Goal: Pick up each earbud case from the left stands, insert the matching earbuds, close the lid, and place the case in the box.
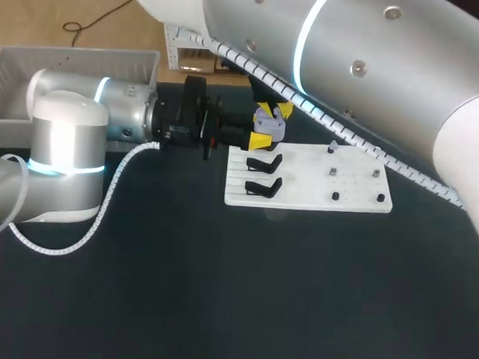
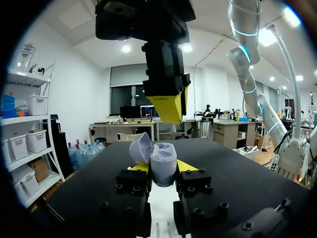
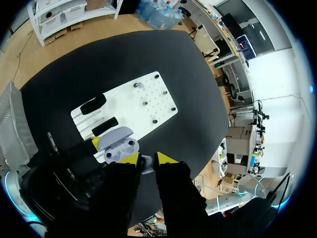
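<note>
Two tools meet above the tabletop [image 1: 217,291]. The left tool [image 2: 164,167] is closed on the lavender earbud case [image 2: 163,159], one yellow tip on each side. It holds the case upright with the lid [image 2: 140,148] swung back, presumably so the wells face up for loading from above.

The right tool [image 3: 147,159] hangs directly over the case, pointing down at it. Its fingers are narrow and pinch a small pale piece that I take for an earbud [image 3: 145,163]. With one arm steadying the case while the other brings the earbud straight down, the drop should line up with a well. Whether either well is already filled I cannot tell.

Just ahead of the left tool and below it lies the white board [image 1: 359,203] with two black stands [image 1: 264,162] at its near end. The box [image 1: 69,58] sits well behind the left tool, beside that arm, and is partly hidden by it. The lid is not yet closed.
</note>
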Robot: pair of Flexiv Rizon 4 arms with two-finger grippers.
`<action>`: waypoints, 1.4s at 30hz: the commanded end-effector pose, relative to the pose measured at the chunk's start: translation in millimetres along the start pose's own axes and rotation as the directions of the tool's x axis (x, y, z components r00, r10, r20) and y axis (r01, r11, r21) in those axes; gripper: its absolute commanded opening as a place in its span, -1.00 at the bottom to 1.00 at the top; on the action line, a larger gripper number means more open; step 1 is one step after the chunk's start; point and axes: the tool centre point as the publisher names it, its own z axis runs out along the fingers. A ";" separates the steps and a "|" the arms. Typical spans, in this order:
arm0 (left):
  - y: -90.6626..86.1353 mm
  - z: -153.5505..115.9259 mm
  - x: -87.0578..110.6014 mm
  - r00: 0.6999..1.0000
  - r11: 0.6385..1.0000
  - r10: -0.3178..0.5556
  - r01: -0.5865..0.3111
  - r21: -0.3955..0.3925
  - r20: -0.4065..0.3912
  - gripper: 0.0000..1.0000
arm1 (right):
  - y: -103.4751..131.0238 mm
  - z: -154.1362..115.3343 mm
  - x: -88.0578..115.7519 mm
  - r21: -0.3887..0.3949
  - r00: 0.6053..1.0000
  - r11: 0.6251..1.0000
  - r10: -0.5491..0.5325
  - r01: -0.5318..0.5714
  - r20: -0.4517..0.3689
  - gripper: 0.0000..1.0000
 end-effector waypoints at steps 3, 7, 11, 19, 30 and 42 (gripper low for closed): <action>0.0 -0.1 1.1 1.000 1.000 0.003 -0.003 -0.001 0.003 -1.00 | 4.8 2.8 -3.3 0.014 1.000 1.000 -0.001 0.001 -0.010 -1.00; 0.0 -0.1 1.1 1.000 1.000 0.003 -0.003 -0.001 0.003 -1.00 | 6.2 4.8 -3.9 0.016 1.000 1.000 0.003 -0.002 -0.015 -1.00; 0.0 -0.1 1.1 1.000 1.000 0.003 -0.003 -0.001 0.003 -1.00 | 4.3 3.5 -5.3 0.003 1.000 1.000 0.014 -0.014 -0.013 -1.00; 0.0 -0.1 1.1 1.000 1.000 0.003 -0.003 -0.001 0.003 -1.00 | 0.2 -2.0 -5.7 -0.032 1.000 0.999 0.021 -0.022 -0.012 -1.00; 0.0 -0.1 1.1 1.000 1.000 0.003 -0.003 -0.001 0.003 -1.00 | 0.2 -2.0 -5.7 -0.032 1.000 0.999 0.021 -0.022 -0.012 -1.00; 0.0 -0.1 1.1 1.000 1.000 0.003 -0.003 -0.001 0.003 -1.00 | 0.9 -5.7 -6.8 -0.017 0.958 0.967 0.249 -0.254 -0.140 -1.00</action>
